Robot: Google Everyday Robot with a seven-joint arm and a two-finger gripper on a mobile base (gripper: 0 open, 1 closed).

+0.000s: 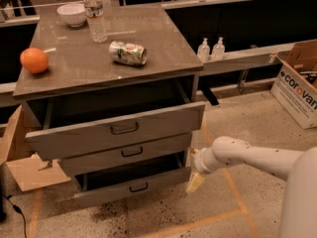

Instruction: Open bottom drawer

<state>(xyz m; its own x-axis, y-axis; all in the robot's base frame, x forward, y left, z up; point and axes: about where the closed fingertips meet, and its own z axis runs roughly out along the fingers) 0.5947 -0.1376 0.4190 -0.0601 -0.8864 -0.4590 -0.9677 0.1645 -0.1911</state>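
Camera view: bottom drawer (132, 189) ajar, gripper (195, 182) beside it

The gripper (195, 182), smooth matt cream plastic, hangs just beside the bottom drawer (109, 193), whose grey front looks like matt painted metal. Above the gripper the cabinet top (153, 43) shines glossy; under it the floor (223, 212) is rough, speckled concrete.

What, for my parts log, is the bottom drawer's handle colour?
Handle: dark, near black, camera view; the gripper is beside the bottom drawer's right end.
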